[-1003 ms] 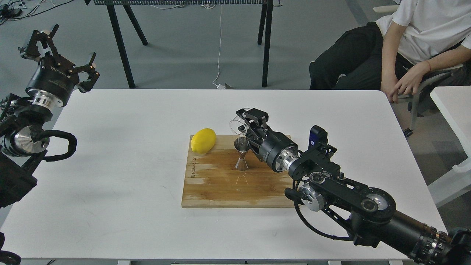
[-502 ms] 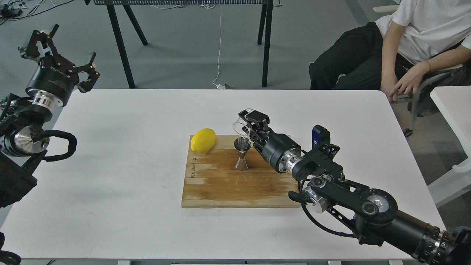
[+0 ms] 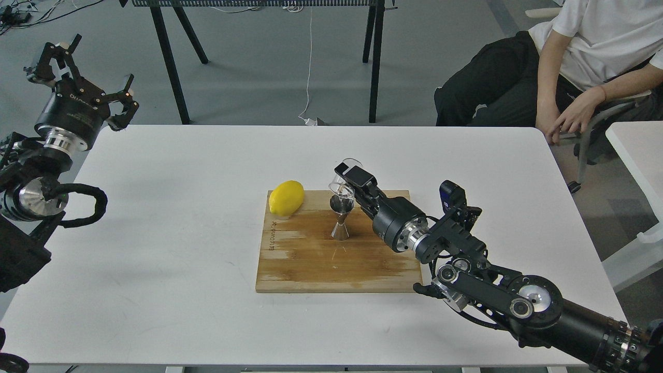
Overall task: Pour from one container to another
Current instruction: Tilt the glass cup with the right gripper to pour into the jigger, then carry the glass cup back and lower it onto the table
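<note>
Our right gripper [image 3: 346, 178] clamped on the glass cup [image 3: 343, 187], cup tipped toward the jigger [image 3: 341, 217], which stands upright on the cutting board [image 3: 311, 259], our left gripper [image 3: 83, 67] spread, holding nothing.

Tilting the glass cup [image 3: 343, 185] further, bringing its mouth down over the top of the metal jigger [image 3: 341, 218]. Keeping the right gripper [image 3: 348, 182] at about the same height and shifting it slightly rightward, wrist turning to tip the cup.
</note>
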`<state>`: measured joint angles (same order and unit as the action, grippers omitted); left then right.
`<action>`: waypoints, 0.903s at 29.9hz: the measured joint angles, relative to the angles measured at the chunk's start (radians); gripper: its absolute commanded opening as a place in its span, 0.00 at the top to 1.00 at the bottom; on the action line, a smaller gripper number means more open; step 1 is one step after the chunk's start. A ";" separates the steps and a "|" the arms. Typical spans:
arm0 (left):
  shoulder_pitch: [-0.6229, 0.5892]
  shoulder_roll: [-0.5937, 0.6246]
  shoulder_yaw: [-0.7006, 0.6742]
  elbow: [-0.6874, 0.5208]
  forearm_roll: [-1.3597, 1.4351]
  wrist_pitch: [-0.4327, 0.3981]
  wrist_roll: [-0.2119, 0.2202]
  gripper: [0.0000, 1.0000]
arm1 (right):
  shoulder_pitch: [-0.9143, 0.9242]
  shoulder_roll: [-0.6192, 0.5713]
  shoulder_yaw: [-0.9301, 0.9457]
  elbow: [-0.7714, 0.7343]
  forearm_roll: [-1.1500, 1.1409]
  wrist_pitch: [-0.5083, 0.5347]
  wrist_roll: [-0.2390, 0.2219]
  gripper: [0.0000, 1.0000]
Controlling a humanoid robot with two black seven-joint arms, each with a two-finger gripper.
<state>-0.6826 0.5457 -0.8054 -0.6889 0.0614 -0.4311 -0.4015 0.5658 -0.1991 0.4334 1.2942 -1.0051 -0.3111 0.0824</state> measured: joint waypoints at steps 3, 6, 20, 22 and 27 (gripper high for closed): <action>0.000 0.000 0.000 0.000 0.000 0.000 0.000 0.00 | 0.013 -0.012 -0.031 0.001 -0.022 -0.016 0.012 0.68; 0.000 0.001 0.000 0.000 0.000 0.000 0.000 0.00 | 0.021 -0.019 -0.053 0.001 -0.050 -0.023 0.018 0.67; 0.001 0.001 0.000 0.000 -0.013 0.000 0.000 0.00 | 0.066 -0.035 -0.130 -0.004 -0.138 -0.050 0.089 0.68; 0.001 0.002 0.000 0.000 -0.024 0.000 0.000 0.00 | 0.078 -0.046 -0.151 -0.004 -0.152 -0.056 0.106 0.68; 0.001 0.016 0.000 0.000 -0.032 0.000 0.001 0.00 | 0.100 -0.066 -0.168 -0.007 -0.171 -0.065 0.121 0.67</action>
<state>-0.6811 0.5613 -0.8054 -0.6887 0.0293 -0.4314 -0.4008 0.6655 -0.2649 0.2655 1.2875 -1.1761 -0.3756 0.2037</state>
